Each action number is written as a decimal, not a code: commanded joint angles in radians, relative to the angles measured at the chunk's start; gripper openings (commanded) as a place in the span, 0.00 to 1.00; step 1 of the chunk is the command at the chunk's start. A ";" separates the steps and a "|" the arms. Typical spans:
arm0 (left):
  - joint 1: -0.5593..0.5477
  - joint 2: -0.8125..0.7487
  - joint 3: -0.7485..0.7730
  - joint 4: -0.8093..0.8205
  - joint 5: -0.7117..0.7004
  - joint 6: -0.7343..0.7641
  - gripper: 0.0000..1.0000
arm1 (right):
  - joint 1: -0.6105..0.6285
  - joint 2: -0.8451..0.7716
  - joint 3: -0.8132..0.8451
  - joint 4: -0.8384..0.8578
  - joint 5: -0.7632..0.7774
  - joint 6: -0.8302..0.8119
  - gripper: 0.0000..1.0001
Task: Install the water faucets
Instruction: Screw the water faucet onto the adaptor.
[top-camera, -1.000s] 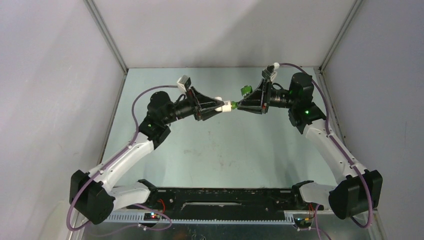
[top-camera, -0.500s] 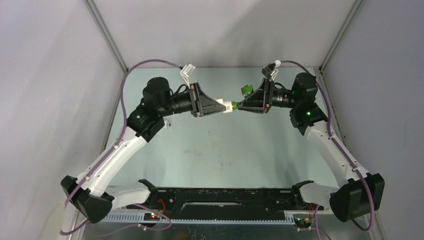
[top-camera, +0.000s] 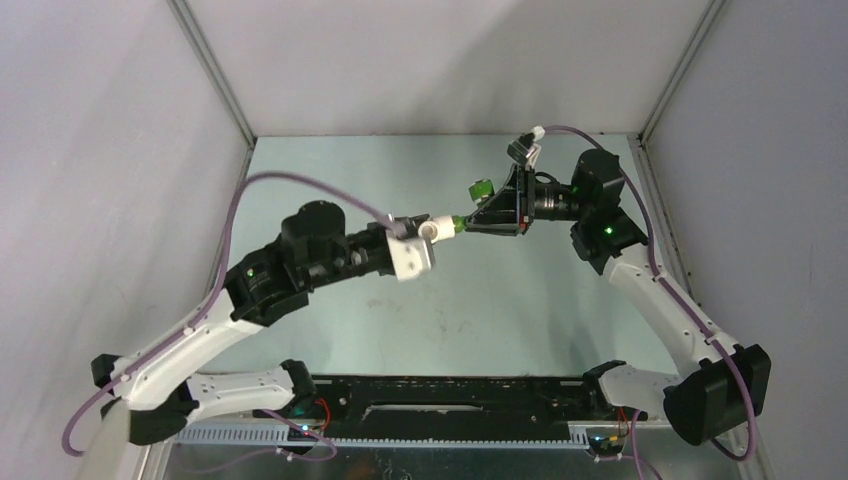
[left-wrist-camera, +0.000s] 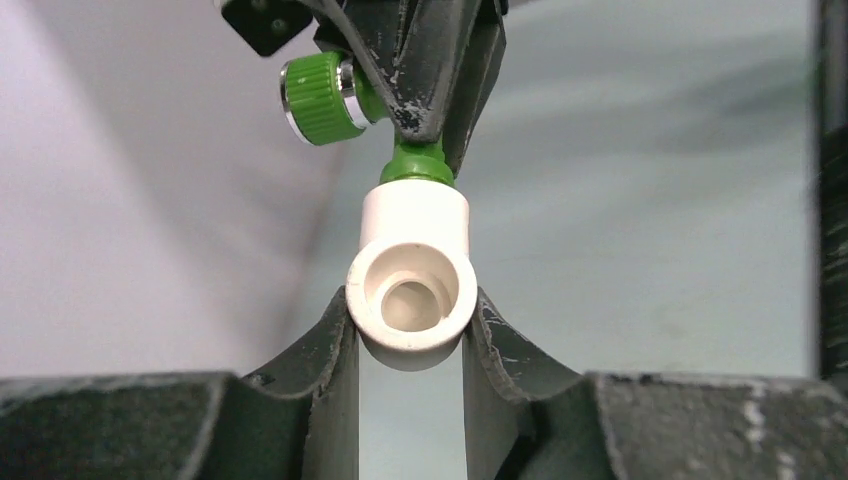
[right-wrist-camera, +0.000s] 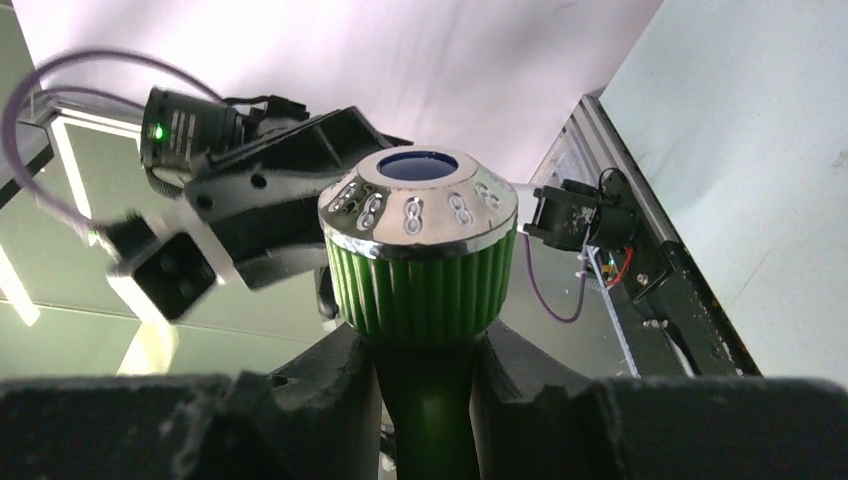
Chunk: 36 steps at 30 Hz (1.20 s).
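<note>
Now the left end effector (left-wrist-camera: 410, 318) clamps a white pipe fitting (left-wrist-camera: 415, 215); the right end effector (right-wrist-camera: 425, 365) grips the green faucet (right-wrist-camera: 420, 285), its stem seated in that fitting's socket. Screwing-in step; next likely needs a steady, aligned twist.

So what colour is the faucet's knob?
Ribbed green knob, chrome-rimmed, blue on top; best in right wrist view.

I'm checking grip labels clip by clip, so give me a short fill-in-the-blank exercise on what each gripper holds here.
1. The left gripper is shut on a ___ pipe fitting.
2. The right gripper is shut on a faucet that is bright ___.
3. The fitting's open socket faces the ___ wrist camera.
Missing words: white; green; left.
</note>
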<state>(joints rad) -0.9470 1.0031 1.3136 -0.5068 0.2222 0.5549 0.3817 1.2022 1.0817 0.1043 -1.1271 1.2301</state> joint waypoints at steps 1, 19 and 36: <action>-0.194 -0.045 0.025 0.084 -0.383 0.621 0.00 | 0.009 0.021 0.012 -0.034 0.052 0.003 0.00; -0.390 0.055 -0.162 0.298 -1.071 1.244 0.00 | 0.011 0.082 0.012 -0.021 0.061 0.065 0.00; -0.397 -0.122 -0.247 0.188 -0.917 0.811 1.00 | -0.102 0.183 0.012 -0.441 0.140 -0.424 0.00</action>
<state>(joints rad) -1.3396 0.9489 1.0676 -0.2844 -0.7631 1.5978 0.2947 1.3437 1.0813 -0.0818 -1.0424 1.1004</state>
